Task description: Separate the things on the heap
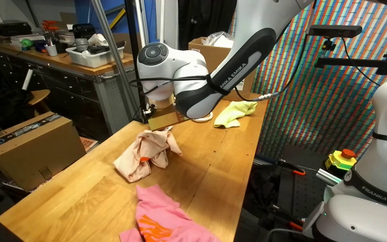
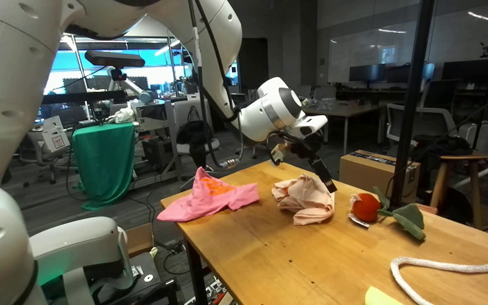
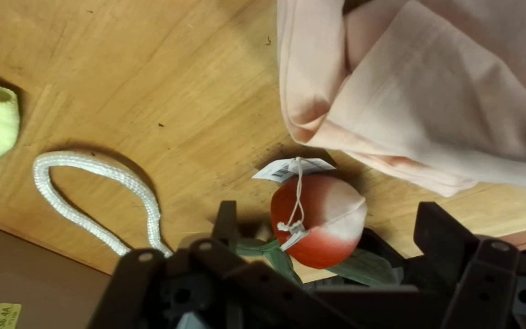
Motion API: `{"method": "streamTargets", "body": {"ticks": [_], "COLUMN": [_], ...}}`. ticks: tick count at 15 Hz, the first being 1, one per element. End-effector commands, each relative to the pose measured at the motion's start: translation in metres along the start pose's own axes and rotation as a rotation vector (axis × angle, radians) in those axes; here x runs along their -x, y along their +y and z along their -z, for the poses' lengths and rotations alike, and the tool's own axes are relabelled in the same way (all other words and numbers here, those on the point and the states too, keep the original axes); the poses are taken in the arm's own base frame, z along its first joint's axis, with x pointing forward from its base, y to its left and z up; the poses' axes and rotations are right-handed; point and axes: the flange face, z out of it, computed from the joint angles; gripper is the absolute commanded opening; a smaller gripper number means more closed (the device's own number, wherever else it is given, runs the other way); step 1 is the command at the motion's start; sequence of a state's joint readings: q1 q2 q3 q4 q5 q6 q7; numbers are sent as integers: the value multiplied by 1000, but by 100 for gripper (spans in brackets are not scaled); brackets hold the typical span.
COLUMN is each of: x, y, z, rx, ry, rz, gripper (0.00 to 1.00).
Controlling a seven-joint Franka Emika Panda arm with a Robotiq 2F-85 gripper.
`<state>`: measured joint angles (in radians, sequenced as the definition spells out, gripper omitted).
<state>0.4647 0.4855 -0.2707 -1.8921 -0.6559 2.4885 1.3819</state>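
Observation:
A pink cloth (image 1: 180, 225) with orange print lies at the table's end, also in an exterior view (image 2: 214, 197). Beside it is the crumpled cream cloth (image 2: 305, 197) with orange-red marks (image 1: 144, 159). The red ball (image 2: 366, 207), with green leaves and a tag, sits close to the cream cloth, a narrow gap between. A white cord (image 3: 94, 167) and a yellow-green cloth (image 1: 235, 114) lie further along. The heap does not show as a pile; these things lie apart. My gripper (image 3: 326, 205) is open, its fingertips wide to either side of the ball in the wrist view, touching nothing visible.
A black post (image 2: 413, 93) rises at the table's side near the ball. A tall cardboard box (image 1: 210, 50) stands at the table's far end. Another cardboard box (image 1: 35, 148) is on the floor beside the table (image 1: 76, 198). The pink cloth reaches the table's edge.

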Motion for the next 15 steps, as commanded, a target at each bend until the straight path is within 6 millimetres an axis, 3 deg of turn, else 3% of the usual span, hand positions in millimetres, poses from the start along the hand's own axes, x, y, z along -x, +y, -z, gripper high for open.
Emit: {"method": "streamTargets", "body": {"ticks": [1, 7, 15], "x": [-10, -22, -44], "y": [-14, -23, -13], "z": [-8, -23, -43], "rx": [59, 81, 91], "ry": [11, -15, 13], "rz": [-66, -77, -41], "gripper": [100, 100, 100]}}
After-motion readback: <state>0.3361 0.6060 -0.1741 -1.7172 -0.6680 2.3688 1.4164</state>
